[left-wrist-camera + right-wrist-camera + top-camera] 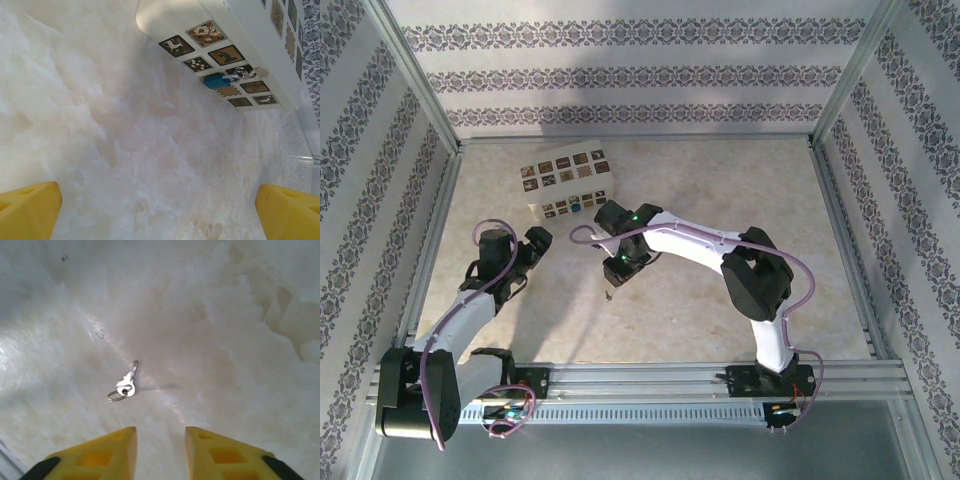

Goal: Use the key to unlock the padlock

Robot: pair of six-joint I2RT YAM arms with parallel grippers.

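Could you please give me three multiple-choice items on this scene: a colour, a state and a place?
1. The padlock body is: A red; B blue; C green.
2. The left tool is: A shut on the padlock; B wide open; C shut, empty.
3. The key is: A in the padlock; B in the left tool; C on the table before the right tool.
Answers: B, blue body by the tiled box; B, fingers far apart; C, key lies flat, untouched.
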